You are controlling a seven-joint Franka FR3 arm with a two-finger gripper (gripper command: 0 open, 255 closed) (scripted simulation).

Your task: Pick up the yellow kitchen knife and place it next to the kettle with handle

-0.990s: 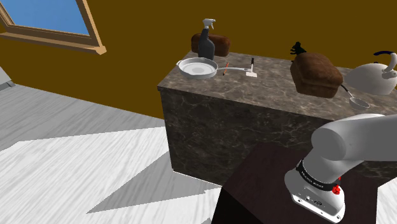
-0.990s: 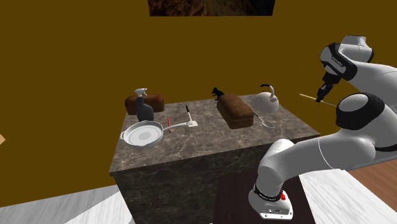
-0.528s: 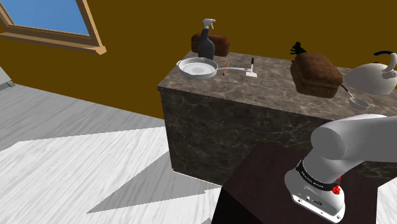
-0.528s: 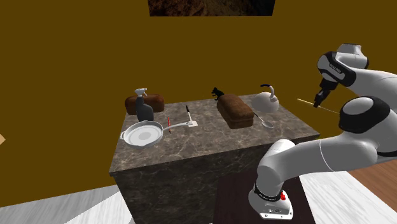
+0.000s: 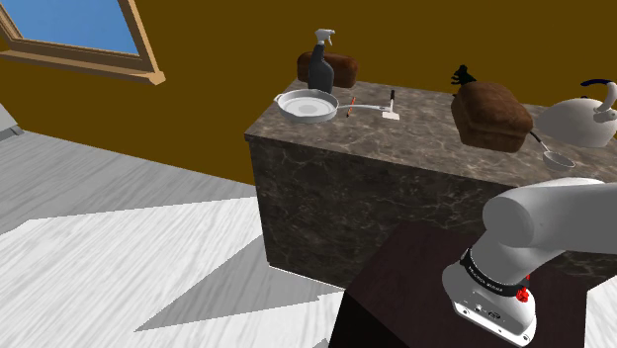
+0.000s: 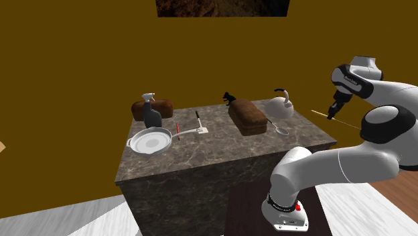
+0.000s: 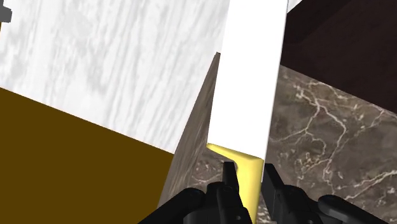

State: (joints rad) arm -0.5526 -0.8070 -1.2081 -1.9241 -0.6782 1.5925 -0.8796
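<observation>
Gripper [image 7: 248,186] is clamped on the yellow handle of the kitchen knife [image 7: 249,76], and the broad white blade runs straight out ahead of the fingers. In the second exterior view the gripper [image 6: 333,110] hangs in the air off that view's right of the kettle [image 6: 279,107], with the kitchen knife [image 6: 341,121] showing as a thin, nearly level line, so the knife is held aloft and not resting on anything. The wrist view puts the blade over the edge of the marble counter [image 7: 318,127], with pale floor [image 7: 95,57] on the far side of that edge. Judgement: this is the carry-and-place step, and the drop point is not yet safe. The knife should go further in over the stone toward the kettle before any descent, so its whole length lands on the counter. Descend slowly with the blade about level, and open the fingers only once the knife lies on the marble. Hazards are nudging the kettle body or its raised handle with the blade tip, and a small metal utensil [image 5: 554,153] lying between the kettle [image 5: 578,121] and the bread loaf [image 5: 491,114]. Bare stone on the open side of the kettle looks the better target.
</observation>
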